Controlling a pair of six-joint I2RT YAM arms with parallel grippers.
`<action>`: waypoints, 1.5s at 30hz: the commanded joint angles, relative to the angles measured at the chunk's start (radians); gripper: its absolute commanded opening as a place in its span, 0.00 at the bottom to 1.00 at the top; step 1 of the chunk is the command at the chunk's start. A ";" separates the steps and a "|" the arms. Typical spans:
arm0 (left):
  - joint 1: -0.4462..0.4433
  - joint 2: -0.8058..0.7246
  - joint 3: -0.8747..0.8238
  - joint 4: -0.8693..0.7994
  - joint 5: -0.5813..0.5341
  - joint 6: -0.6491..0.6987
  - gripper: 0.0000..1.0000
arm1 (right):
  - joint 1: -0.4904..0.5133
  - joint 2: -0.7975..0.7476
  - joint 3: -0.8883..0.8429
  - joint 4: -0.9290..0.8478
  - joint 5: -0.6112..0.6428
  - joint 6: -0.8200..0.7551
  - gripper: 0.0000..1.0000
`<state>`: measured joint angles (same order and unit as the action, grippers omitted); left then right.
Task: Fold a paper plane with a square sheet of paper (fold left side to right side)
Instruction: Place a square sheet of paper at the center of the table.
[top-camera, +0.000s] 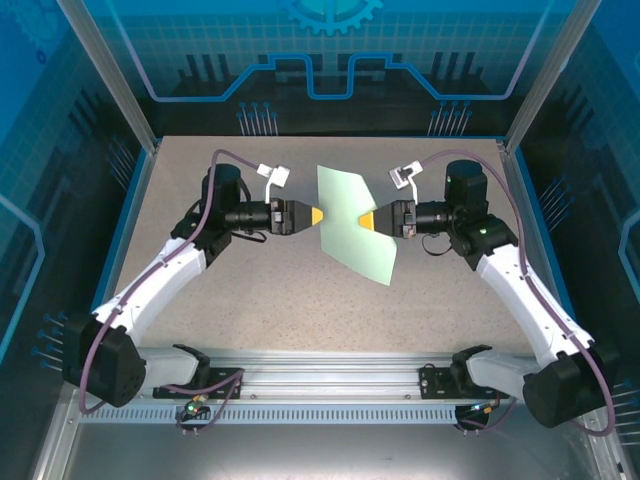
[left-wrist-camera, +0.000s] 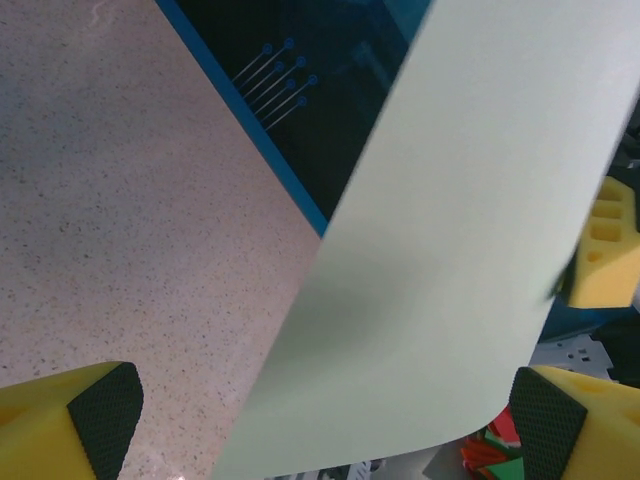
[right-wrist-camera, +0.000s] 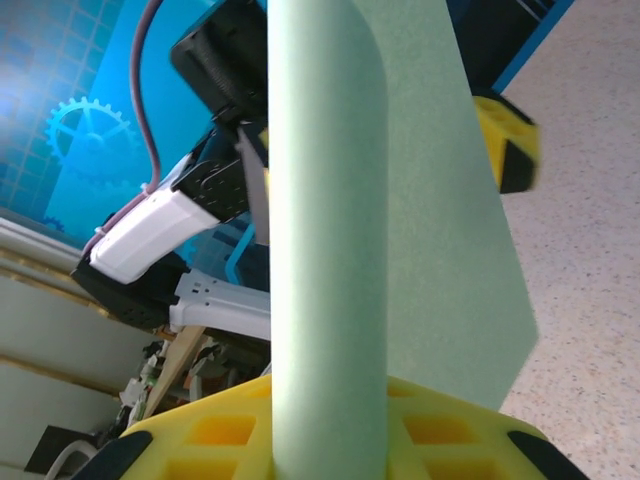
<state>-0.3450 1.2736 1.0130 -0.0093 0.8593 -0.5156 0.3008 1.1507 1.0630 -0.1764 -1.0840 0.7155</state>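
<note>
Speckled beige tabletop (top-camera: 250, 290) inside a walled cell, with blue printed panels (top-camera: 330, 50) at the back and sides, aluminium posts (top-camera: 106, 70) at the corners, and a slotted rail (top-camera: 320, 375) along the near edge carrying both arm bases. The cell encloses my two arms and the square sheet of paper (top-camera: 352, 225), which is pale mint green and unmarked. The sheet is off the table, standing roughly on edge between my two grippers at mid-table. It is bowed rather than flat, its upper part leaning toward the back wall and its lower corner reaching toward the near right.

My right gripper (top-camera: 366, 219) comes in from the right and is closed on the sheet about halfway along its right-hand edge. From the right wrist, the paper rises from between the yellow fingers (right-wrist-camera: 170, 435) as a rolled-over band with a flat flap behind it.

My left gripper (top-camera: 316, 216) faces it from the left, jaws spread wide and holding nothing. From the left wrist, the black pads (left-wrist-camera: 105, 415) stand far apart, and the sheet's curved edge hangs in the gap between them. Whether either pad touches the paper I cannot tell.

Purple cables (top-camera: 235, 153) loop over both forearms.
</note>
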 joint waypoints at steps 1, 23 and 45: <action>-0.033 0.005 0.045 0.023 0.064 0.047 0.99 | 0.038 -0.019 0.042 0.014 -0.004 0.034 0.24; -0.064 -0.028 -0.023 -0.010 0.002 0.088 0.10 | -0.046 0.037 0.014 -0.261 0.189 -0.183 0.39; -0.117 0.456 0.029 -0.258 -0.456 -0.046 0.03 | 0.016 0.348 -0.048 -0.366 0.735 -0.334 0.74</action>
<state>-0.4519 1.7096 0.9600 -0.1764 0.4839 -0.5812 0.2916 1.4483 1.0115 -0.6113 -0.3176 0.3813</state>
